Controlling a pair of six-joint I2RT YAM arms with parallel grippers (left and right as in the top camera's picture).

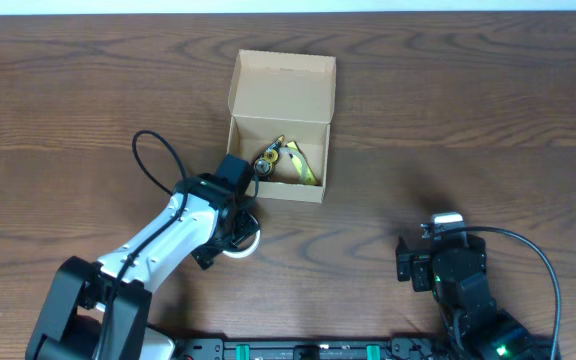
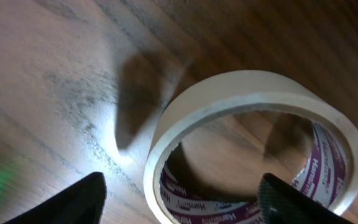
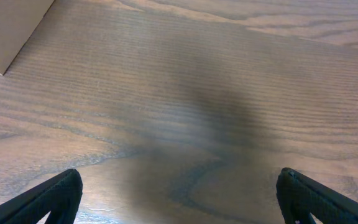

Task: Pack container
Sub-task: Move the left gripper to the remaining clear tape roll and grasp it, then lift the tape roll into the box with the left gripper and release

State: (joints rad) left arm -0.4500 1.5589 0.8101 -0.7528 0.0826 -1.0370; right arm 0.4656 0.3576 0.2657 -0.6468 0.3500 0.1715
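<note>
The container (image 1: 280, 95), a small brown cardboard box, stands open at the table's centre with its flap lid laid back. Yellow and black items (image 1: 290, 165) lie inside it. A white tape roll (image 1: 245, 249) lies flat on the table in front of the box's left corner. My left gripper (image 1: 236, 232) is open right over it. In the left wrist view the roll (image 2: 247, 93) takes up the right side of the frame, and the gripper (image 2: 182, 183) has one finger outside the ring and one inside. My right gripper (image 1: 438, 235) (image 3: 179, 186) is open and empty over bare wood.
The wooden table (image 1: 468, 120) extends around the box. A corner of the box (image 3: 5, 31) shows at the upper left of the right wrist view. A black cable (image 1: 153, 160) loops off the left arm.
</note>
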